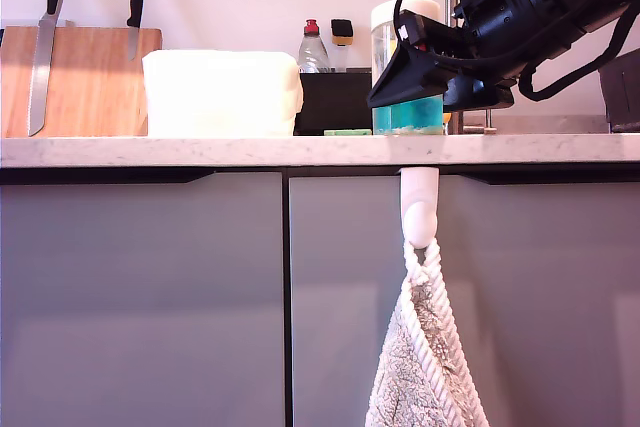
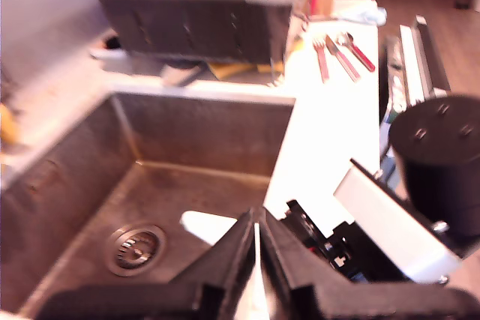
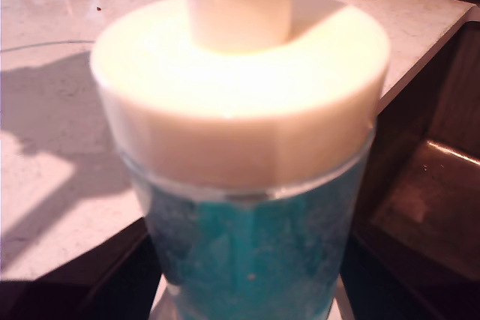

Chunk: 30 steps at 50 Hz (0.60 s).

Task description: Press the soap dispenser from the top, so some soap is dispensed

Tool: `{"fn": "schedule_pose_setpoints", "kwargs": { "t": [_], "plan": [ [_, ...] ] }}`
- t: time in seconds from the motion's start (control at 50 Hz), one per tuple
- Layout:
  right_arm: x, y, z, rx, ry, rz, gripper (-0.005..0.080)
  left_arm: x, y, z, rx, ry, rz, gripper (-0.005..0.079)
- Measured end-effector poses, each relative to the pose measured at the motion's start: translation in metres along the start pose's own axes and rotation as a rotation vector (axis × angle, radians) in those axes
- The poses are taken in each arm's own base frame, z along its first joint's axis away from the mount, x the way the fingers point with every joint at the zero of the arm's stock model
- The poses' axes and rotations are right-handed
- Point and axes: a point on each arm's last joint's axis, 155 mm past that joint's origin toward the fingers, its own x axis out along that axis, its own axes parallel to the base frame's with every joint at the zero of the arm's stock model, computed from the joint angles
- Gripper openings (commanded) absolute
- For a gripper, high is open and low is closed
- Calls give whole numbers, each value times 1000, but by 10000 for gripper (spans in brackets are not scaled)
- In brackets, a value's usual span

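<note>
Teal soap (image 3: 247,260) part-fills the soap dispenser (image 3: 240,110); my second end effector's (image 1: 400,87) grip unclear.

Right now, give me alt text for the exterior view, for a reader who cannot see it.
A black robot arm reaches in from the exterior view's right, its claw at the soap dispenser on a pale counter. Teal soap fills its base; knives, a white tub and a hanging towel are also visible.
</note>
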Motion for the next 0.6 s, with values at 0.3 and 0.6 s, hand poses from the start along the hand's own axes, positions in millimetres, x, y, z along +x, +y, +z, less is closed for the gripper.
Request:
{"fn": "schedule_pose_setpoints", "kwargs": {
  "t": [0.3, 0.6],
  "plan": [
    [0, 0, 0, -1, 0, 0, 475, -80, 7, 9, -27, 40, 100, -23],
    [0, 0, -9, -25, 35, -3, 634, -116, 10, 12, 0, 54, 157, -23]
  ]
}}
